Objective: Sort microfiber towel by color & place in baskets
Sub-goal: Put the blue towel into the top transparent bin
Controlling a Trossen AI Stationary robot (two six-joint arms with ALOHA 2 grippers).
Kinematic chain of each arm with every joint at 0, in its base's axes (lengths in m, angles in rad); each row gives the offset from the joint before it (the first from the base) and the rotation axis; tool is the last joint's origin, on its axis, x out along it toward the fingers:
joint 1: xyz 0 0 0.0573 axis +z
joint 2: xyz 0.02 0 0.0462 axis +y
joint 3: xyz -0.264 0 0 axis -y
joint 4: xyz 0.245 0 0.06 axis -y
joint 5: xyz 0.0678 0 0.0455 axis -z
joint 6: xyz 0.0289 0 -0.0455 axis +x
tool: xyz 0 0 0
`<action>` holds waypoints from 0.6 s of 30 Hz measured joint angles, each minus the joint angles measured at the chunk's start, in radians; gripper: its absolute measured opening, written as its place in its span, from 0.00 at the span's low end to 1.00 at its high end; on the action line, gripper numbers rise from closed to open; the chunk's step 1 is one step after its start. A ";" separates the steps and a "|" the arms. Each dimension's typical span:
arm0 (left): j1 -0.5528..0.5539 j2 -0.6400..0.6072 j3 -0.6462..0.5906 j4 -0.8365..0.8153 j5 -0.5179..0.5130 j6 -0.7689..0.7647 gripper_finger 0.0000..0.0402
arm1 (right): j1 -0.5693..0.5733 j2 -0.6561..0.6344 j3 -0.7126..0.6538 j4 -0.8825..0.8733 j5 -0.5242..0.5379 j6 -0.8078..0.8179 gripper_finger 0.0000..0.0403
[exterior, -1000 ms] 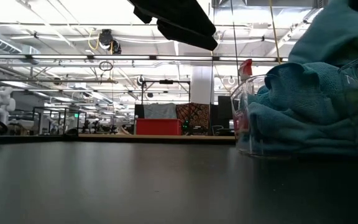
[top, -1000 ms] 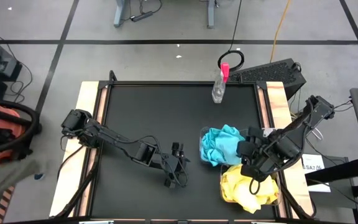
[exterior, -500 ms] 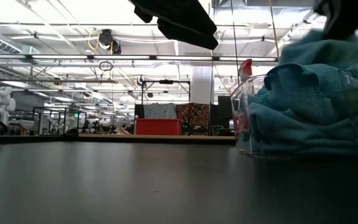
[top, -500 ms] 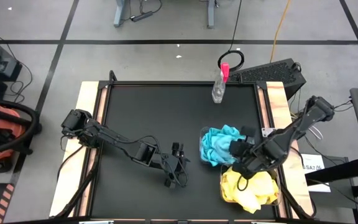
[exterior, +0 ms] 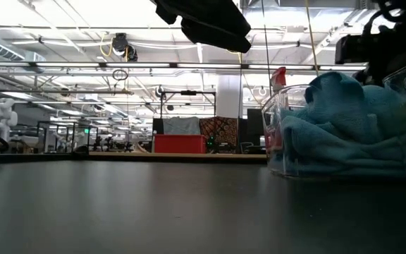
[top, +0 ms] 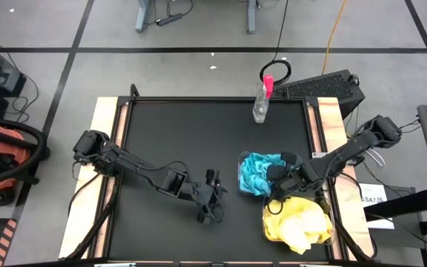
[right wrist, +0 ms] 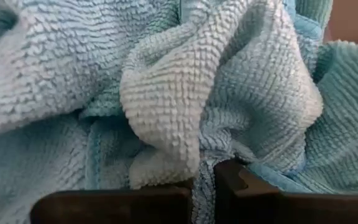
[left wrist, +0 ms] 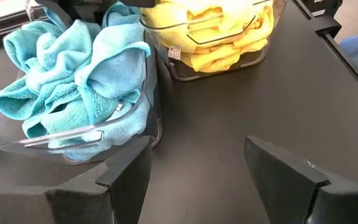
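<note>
A heap of blue microfiber towels (top: 258,174) fills one clear basket (left wrist: 73,138) at the table's right. A heap of yellow towels (top: 296,222) fills the second clear basket (left wrist: 225,38), nearer the front edge. My right gripper (top: 276,176) is shut and sunk into the right side of the blue heap (right wrist: 166,93). My left gripper (top: 210,206) hangs open over the bare mat at the table's middle, left of both baskets, with nothing between its fingers (left wrist: 129,180). My right gripper pushes its shut fingers (right wrist: 260,199) into the top of the blue towel heap, slanting steeply down from the table's right. Folds of cloth (right wrist: 166,137) bunch up right against the fingertips. A thin strip of cloth shows in the slit between them; whether it is pinched I cannot tell. The heap stays in its basket.
A clear spray bottle with a pink top (top: 262,100) stands at the far edge, behind the baskets. Bare black mat (top: 169,141) lies to the left and far side of the baskets. Wooden strips (top: 330,126) border the table's sides.
My right gripper has come down and toward the table's left, from above the gap between the baskets into the blue heap. The blue cloth that stood high over the basket's right side now lies lower and more bunched inside it.
</note>
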State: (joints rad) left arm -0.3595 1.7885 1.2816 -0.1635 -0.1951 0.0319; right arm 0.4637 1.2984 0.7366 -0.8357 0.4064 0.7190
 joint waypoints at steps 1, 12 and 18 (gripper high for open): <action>0.000 0.000 0.000 0.000 0.000 0.000 0.65 | -0.007 0.000 -0.008 0.010 -0.007 -0.002 0.02; 0.000 0.000 0.000 -0.002 0.000 0.001 0.65 | -0.021 -0.032 -0.002 0.003 -0.079 -0.021 0.09; 0.000 0.000 0.000 -0.003 0.000 0.001 0.65 | -0.002 -0.098 0.072 -0.065 -0.121 -0.013 0.28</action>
State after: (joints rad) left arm -0.3595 1.7885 1.2816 -0.1661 -0.1951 0.0326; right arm 0.4619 1.2000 0.8087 -0.9008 0.2854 0.7057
